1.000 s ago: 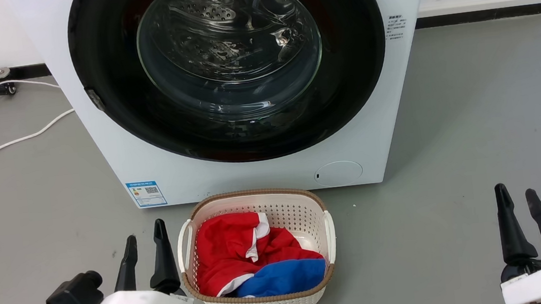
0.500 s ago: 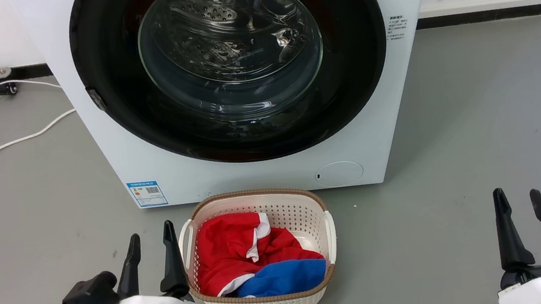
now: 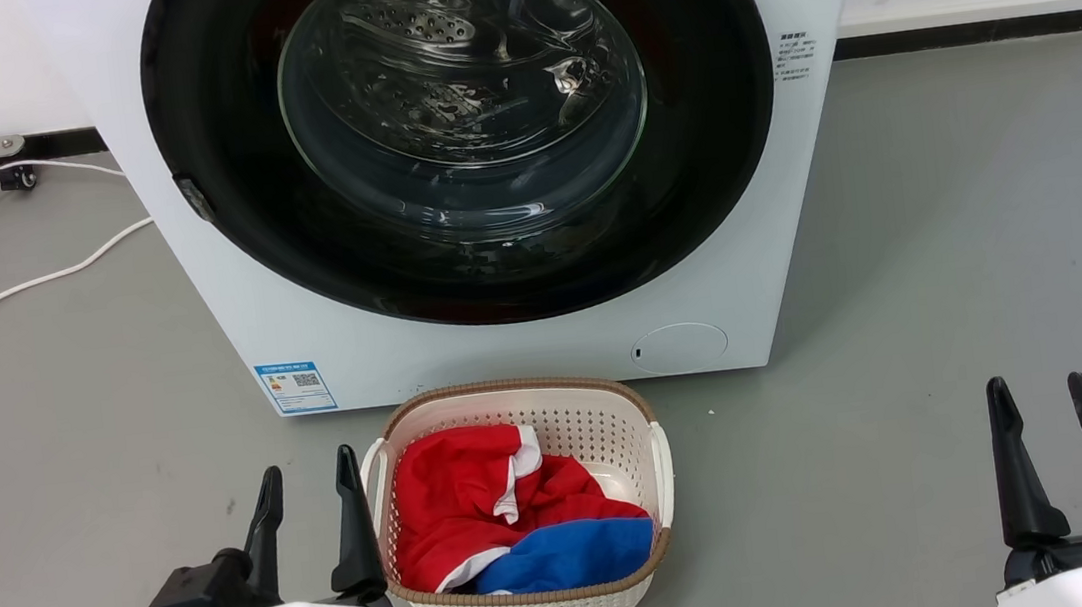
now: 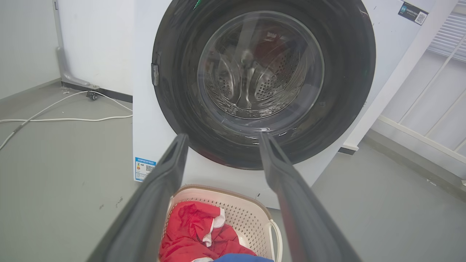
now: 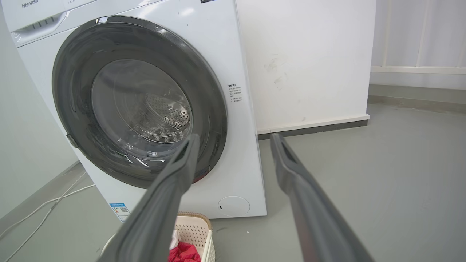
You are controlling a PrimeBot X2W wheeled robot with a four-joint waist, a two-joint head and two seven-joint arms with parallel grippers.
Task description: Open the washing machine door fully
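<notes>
Basket [image 3: 510, 388] before the washing machine [image 3: 466, 357] holds red, blue cloth [image 3: 456, 498], perhaps shirts

Bare laundry corner: a big white front-loading washing machine [image 3: 506, 352] is standing on grey flooring [image 3: 948, 251], a white perforated plastic clothes basket [image 3: 533, 606] sitting before it.

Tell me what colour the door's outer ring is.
Glossy black; the door shows it best in the head view.

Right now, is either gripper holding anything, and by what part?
Nothing held. Left gripper and right gripper are both open and empty, short of the shut washing machine door.
</notes>
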